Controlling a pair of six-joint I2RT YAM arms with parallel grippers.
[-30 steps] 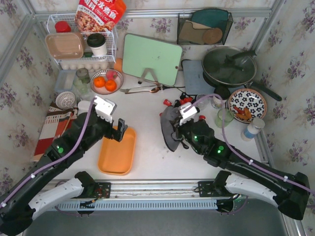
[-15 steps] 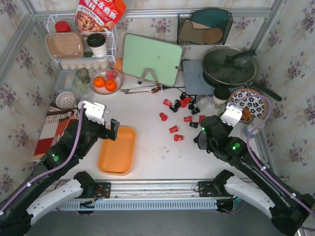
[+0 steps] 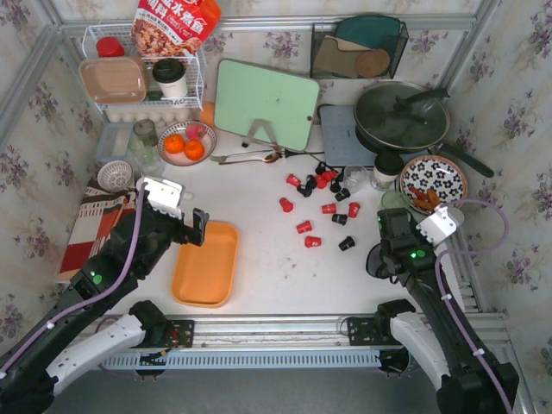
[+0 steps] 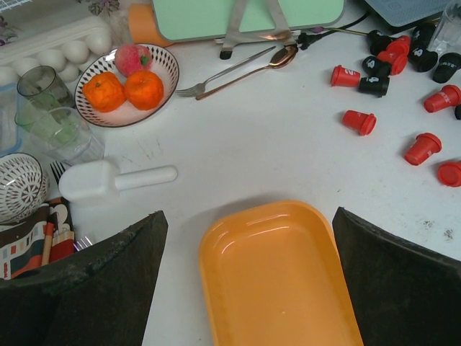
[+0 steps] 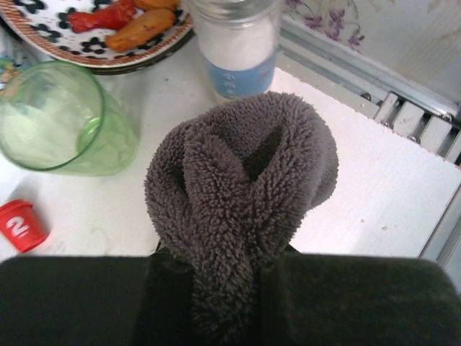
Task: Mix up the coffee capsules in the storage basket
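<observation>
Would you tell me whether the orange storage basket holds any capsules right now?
Empty: the storage basket shows a bare floor, and the coffee capsules lie scattered on the table.

We saw the left arm (image 3: 112,263) and right arm (image 3: 407,259) black above, white toward six o'clock, each with a green light and a lilac cable; the left gripper (image 4: 248,216) wore dark, rough pads.
</observation>
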